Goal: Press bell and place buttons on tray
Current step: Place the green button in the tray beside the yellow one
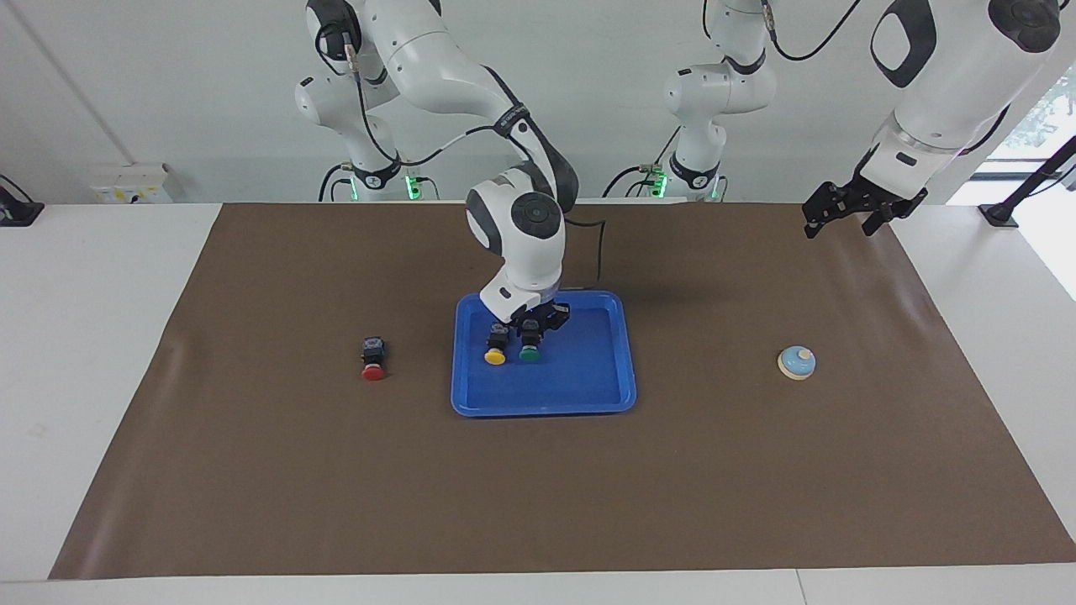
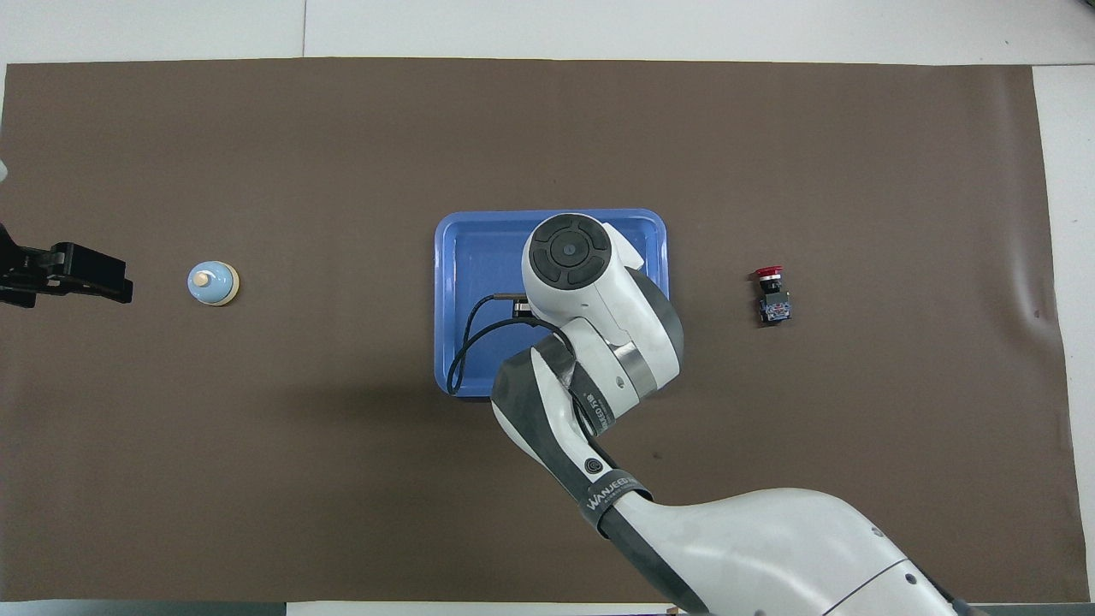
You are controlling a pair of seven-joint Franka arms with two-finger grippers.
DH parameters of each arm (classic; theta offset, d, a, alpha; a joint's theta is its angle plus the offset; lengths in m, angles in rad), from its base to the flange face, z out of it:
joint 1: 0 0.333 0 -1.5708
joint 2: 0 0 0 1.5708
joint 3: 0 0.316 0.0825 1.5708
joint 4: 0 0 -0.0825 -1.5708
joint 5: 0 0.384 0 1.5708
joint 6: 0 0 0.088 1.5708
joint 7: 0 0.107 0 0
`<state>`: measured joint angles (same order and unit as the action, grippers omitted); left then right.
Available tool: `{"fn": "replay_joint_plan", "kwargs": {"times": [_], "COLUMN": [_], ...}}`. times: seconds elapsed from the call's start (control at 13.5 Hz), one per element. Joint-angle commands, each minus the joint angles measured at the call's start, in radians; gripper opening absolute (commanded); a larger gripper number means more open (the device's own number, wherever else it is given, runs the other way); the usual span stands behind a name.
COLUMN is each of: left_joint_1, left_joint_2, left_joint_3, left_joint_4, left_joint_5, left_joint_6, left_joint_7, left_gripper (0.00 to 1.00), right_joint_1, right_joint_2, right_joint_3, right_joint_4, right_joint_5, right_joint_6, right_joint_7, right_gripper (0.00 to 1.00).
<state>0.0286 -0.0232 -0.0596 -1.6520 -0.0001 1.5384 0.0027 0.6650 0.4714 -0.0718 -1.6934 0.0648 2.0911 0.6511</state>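
Your right gripper [image 1: 531, 329] is down in the glossy blue tray [image 1: 588, 378], clenched on the green button [image 1: 530, 353] beside the yellow button [image 1: 495, 355]. Left gripper [image 1: 849, 210] waits with fingers spread, raised over the brown mat [image 1: 538, 487]. You'll see the red button [image 1: 373, 360] on the mat toward the right arm's end — the domed bell [image 1: 797, 362] toward the left's.

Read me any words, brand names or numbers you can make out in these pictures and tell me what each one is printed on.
"WANJEED..." in white letters on the black band around the right arm in the overhead view; the end of the word runs out of sight, so the spelling is uncertain.
The same band in the facing view carries white lettering, too small to read.
A label on the white box by the wall: too blurred to read.
Nothing readable on the tray, buttons or bell.
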Motion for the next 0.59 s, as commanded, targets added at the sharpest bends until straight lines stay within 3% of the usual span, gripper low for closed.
{"fn": "replay_joint_plan", "kwargs": {"times": [0.0, 0.07, 0.15, 0.22, 0.52], "left_joint_1": [-0.009, -0.009, -0.009, -0.007, -0.009], "left_joint_2": [-0.006, -0.006, -0.006, -0.006, -0.006], "left_joint_3": [0.009, 0.009, 0.009, 0.009, 0.009], "left_joint_4": [0.006, 0.006, 0.006, 0.006, 0.006], "left_joint_5": [-0.008, -0.008, -0.008, -0.008, -0.008], "left_joint_6": [-0.004, -0.004, -0.003, -0.004, -0.004], "left_joint_7": [-0.003, -0.003, -0.003, -0.003, -0.003], "left_gripper": [1.00, 1.00, 1.00, 1.00, 1.00], "right_joint_1": [0.008, 0.008, 0.008, 0.008, -0.022], "right_joint_2": [-0.014, -0.014, -0.016, -0.016, -0.043], "right_joint_3": [0.001, 0.003, 0.003, 0.003, -0.013], "right_joint_4": [-0.052, -0.055, -0.054, -0.052, 0.035], "right_joint_5": [0.013, 0.013, 0.013, 0.012, -0.005], "right_joint_6": [0.047, 0.056, 0.056, 0.052, -0.106], "right_joint_7": [0.012, 0.013, 0.015, 0.016, -0.005], "right_gripper": [0.18, 0.28, 0.48, 0.97, 1.00]}}
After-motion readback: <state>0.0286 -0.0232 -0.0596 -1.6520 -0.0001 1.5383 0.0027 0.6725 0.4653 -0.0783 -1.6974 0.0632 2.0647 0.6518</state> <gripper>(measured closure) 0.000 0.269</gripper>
